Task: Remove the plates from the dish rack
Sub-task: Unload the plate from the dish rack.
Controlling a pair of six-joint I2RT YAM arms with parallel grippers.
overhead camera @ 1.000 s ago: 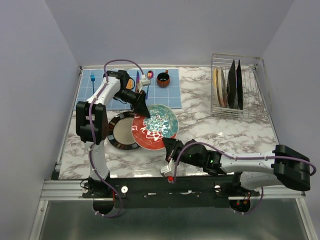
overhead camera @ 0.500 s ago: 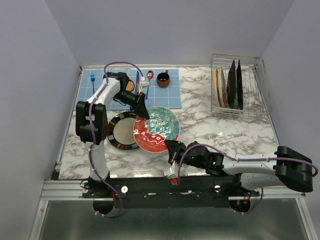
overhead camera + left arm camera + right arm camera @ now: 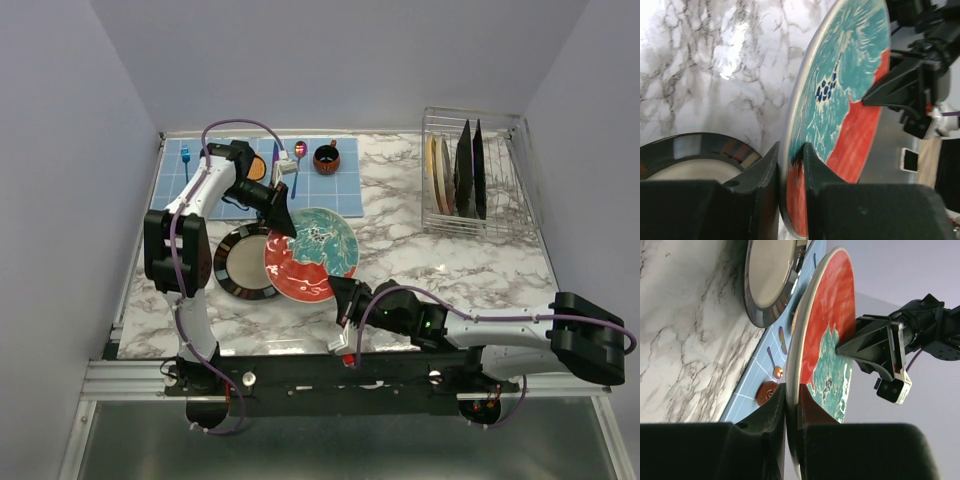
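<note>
Looks like handover or joint set-down step. Red plate (image 3: 310,255) tilted over bench (image 3: 420,262) centre, black-rimmed plate (image 3: 240,263) at its 9 o'clock. Left tool (image 3: 285,224) clamped on its 11 o'clock rim, right tool (image 3: 336,291) clamped on its 5 o'clock rim. Next likely: one lets go, other lowers it flat. Rack (image 3: 520,190) at 2 o'clock holds more plates.

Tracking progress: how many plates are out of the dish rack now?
2. The black-rimmed plate lies on the table; the red plate is gripped beside it by the left gripper and right gripper. None seems hidden.
</note>
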